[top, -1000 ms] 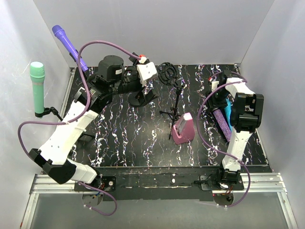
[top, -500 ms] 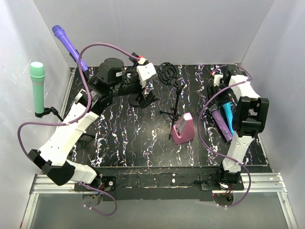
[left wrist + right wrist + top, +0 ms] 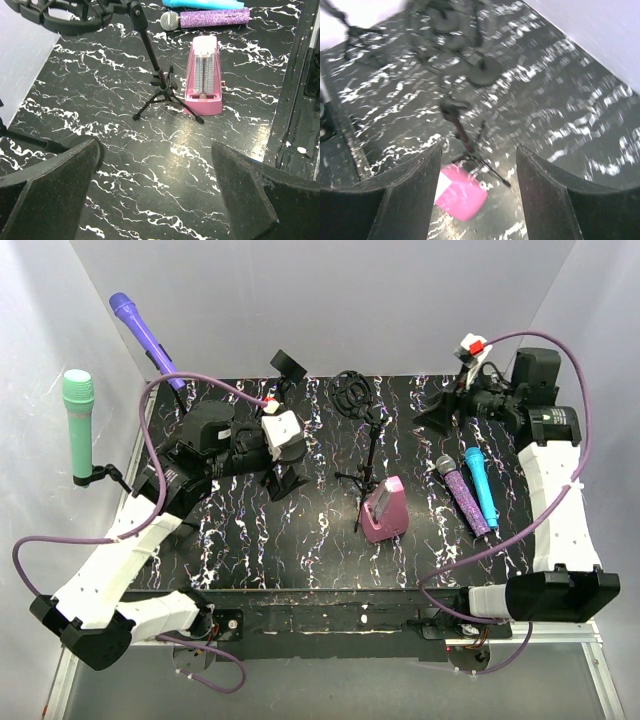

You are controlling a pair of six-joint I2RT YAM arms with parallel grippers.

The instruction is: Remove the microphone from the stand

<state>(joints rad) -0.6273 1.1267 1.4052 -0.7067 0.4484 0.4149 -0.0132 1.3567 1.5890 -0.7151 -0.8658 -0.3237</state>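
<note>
A green microphone point(image 3: 78, 425) stands upright in a clip on a stand at the left wall. A purple microphone point(image 3: 146, 340) leans in a stand at the back left. A glittery purple microphone point(image 3: 462, 495) and a blue microphone point(image 3: 481, 486) lie side by side on the table at the right; both also show in the left wrist view, glittery point(image 3: 210, 18) and blue point(image 3: 200, 3). My left gripper point(image 3: 282, 478) point(image 3: 155, 150) is open and empty over the table's left middle. My right gripper point(image 3: 440, 417) point(image 3: 479, 150) is open and empty, raised at the back right.
A tripod stand point(image 3: 368, 465) with an empty black shock mount point(image 3: 353, 392) stands mid-table, a pink metronome point(image 3: 385, 510) just in front of it. An empty black clip point(image 3: 290, 365) rises at the back. The right wrist view is blurred; a round stand base point(image 3: 482, 70) shows there.
My right arm has lifted off the two microphones lying on the table and swung up to the back right. My left gripper has drawn back toward the near left.
</note>
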